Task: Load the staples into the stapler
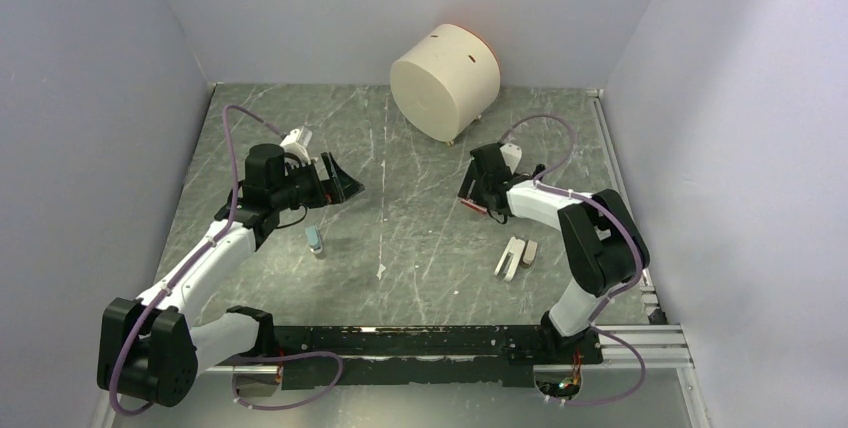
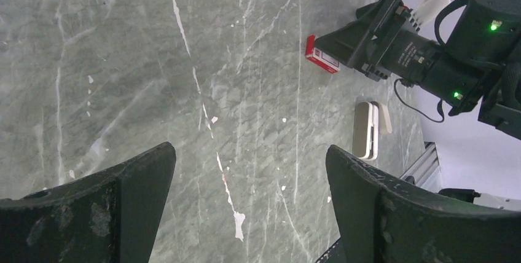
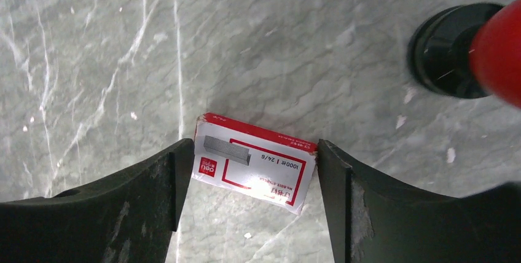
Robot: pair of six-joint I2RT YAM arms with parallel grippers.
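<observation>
Red-and-white box [image 3: 252,171] is held just over the bench [image 1: 420,218] between the spread fingers of the right end effector [image 3: 255,152], which grip its ends. The left end effector [image 2: 249,158] is spread wide, empty. The stapler [image 1: 512,258] lies near the right arm.

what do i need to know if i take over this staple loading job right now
left gripper: fingers wide open, empty, above bare table.
right gripper: fingers grip the red-and-white staple box, which is held just over the table and looks closed.
stapler: on the table beside the right arm, nothing touching it.
done: nothing loaded; no loose staples in view.
left: get a strip out of the box, then load the stapler.
</observation>
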